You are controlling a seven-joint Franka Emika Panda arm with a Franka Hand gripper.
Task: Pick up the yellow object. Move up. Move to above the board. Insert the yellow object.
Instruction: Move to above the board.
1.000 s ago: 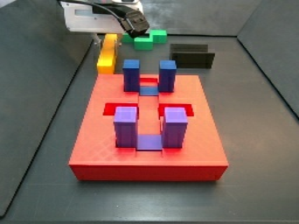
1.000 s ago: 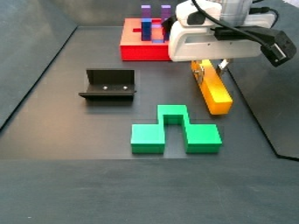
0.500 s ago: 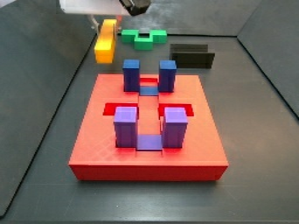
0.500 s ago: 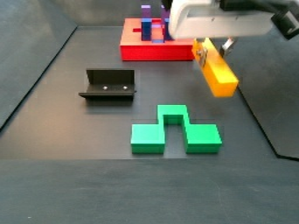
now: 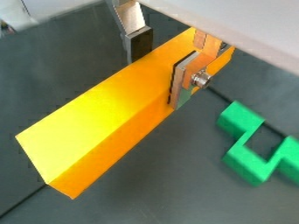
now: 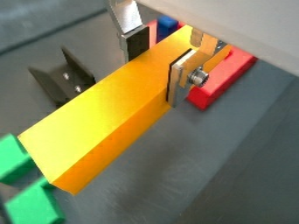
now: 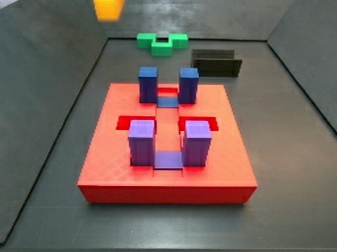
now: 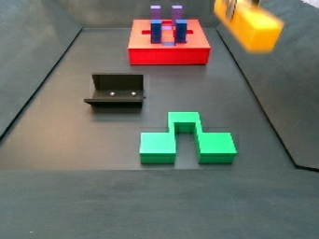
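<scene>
The yellow object [image 5: 111,127] is a long yellow-orange bar, clamped near its middle between my gripper's [image 5: 162,66] silver fingers in both wrist views [image 6: 111,118]. The gripper [image 6: 162,61] is shut on it. In both side views only the bar's lower end shows at the top edge [image 7: 108,9] [image 8: 247,21], high above the floor; the gripper itself is out of frame there. The red board [image 7: 105,148] with blue posts [image 7: 149,84] and purple posts [image 7: 141,141] lies on the floor, also visible in a side view [image 8: 169,56] and in a wrist view [image 6: 228,74].
A green notched block [image 8: 187,140] lies on the floor, also seen in a side view [image 7: 162,41] and a wrist view [image 5: 257,144]. The dark fixture [image 8: 116,91] stands beside it [image 7: 218,64] [image 6: 65,79]. Grey walls bound the floor.
The gripper has risen with the yellow object held in it. The bar left the floor and now reaches the top edge of both side views; the gripper body has gone out of frame.
</scene>
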